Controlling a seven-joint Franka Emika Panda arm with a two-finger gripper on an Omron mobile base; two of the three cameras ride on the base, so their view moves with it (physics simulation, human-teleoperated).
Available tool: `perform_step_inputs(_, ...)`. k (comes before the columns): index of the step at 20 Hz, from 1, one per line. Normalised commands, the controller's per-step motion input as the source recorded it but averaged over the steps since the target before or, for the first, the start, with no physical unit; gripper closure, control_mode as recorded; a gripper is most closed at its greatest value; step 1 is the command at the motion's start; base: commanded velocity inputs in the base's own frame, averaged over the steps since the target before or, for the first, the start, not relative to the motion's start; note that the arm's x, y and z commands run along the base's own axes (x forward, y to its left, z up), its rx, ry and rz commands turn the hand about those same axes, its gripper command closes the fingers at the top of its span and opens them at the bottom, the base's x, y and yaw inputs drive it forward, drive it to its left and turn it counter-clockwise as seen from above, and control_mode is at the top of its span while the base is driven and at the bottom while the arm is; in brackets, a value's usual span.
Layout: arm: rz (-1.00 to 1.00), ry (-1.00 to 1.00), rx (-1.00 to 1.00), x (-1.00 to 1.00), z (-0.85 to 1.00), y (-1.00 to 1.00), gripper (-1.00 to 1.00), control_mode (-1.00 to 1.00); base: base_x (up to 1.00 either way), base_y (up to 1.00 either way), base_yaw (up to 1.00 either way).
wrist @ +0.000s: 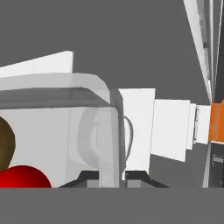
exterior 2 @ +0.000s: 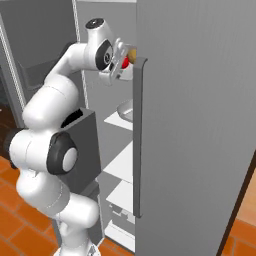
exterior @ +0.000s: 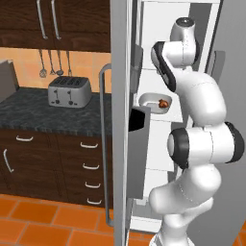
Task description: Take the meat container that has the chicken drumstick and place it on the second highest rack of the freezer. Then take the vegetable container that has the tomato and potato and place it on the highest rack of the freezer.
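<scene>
inside the freezer (exterior: 126, 72), the gripper (wrist: 111, 177) pinches the vegetable container (wrist: 78, 131) wall, tomato (wrist: 24, 176) inside

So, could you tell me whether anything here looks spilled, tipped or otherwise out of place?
Nothing stands out. The meat container sits level on a freezer shelf with the chicken drumstick inside. The gripper is closed on the wall of the vegetable container, with the tomato and potato inside it.
</scene>
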Motion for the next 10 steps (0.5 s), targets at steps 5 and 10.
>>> perform_step_inputs(5,0.00,0.03,0.00,0.95,0.06,-0.31,1.00,-1.00,0.00,0.00,0.00)
perform_step_inputs(10,0.00,0.04,0.00,0.99,0.04,-0.25,1.00,-1.00,0.00,0.00,0.00)
